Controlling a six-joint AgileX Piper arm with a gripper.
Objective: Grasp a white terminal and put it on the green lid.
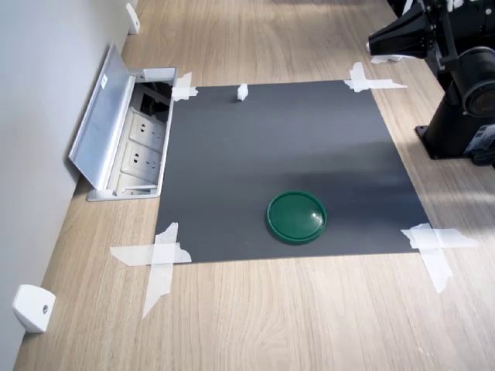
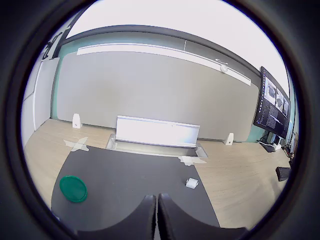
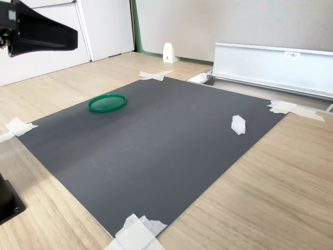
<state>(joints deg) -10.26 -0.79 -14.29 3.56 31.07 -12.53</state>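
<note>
The mat is showing a flat dark grey, plain and unpatterned, and it is serving as the landmark here. On it, the green lid is gleaming a deep glossy green, while the white terminal near the mat's edge is showing plain white. Strips of tape crossing the mat's corners are looking translucent white. Around the mat, the table is displaying pale oak wood grain in light tan streaks. Beside the mat, the socket box is shining silver-grey with white outlets. The gripper is appearing black.
</note>
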